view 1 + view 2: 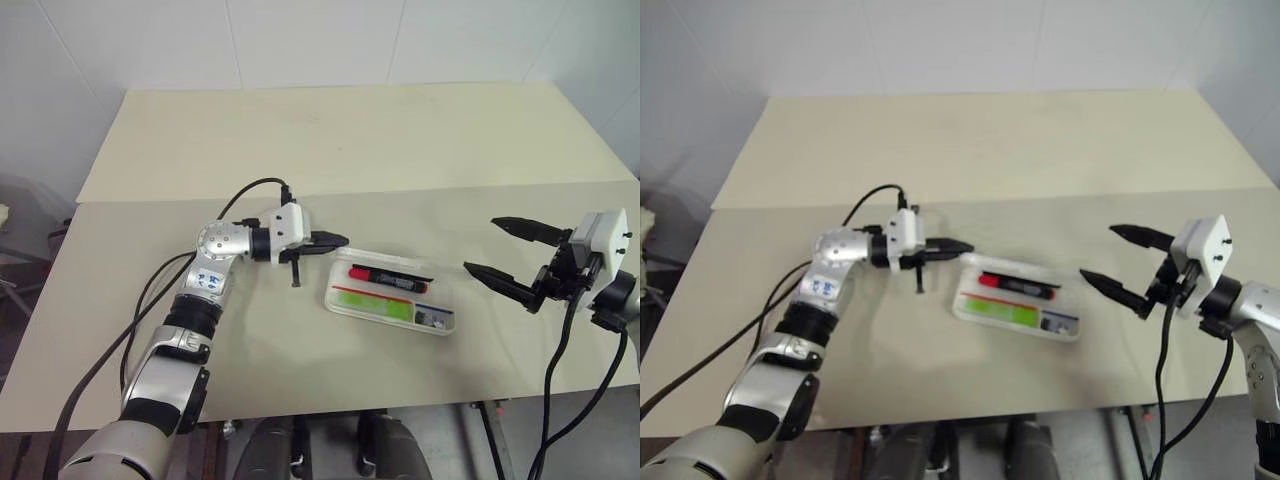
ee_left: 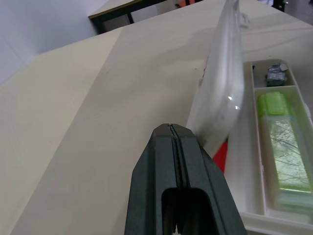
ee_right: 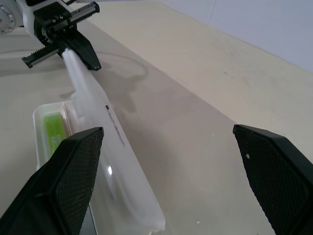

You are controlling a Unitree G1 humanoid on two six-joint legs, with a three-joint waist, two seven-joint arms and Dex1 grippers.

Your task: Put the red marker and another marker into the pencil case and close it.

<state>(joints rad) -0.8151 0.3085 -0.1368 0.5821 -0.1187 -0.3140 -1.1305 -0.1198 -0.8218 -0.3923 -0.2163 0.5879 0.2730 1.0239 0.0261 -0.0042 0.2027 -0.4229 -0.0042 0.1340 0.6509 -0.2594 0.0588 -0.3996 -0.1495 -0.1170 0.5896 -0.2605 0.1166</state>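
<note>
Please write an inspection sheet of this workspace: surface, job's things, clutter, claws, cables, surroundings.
Surface: beige table, a seam running across it.
Job's things: pencil case open, lid raised partway; red marker and green highlighter lie inside the base.
Clutter: a small dark item in the case's end compartment; what it is cannot be told.
Claws: left claw shut, tips at the lid's end near it; right claw open, empty, off the case's other end.
Cables: black cables along both arms.
Surroundings: white wall behind.
</note>
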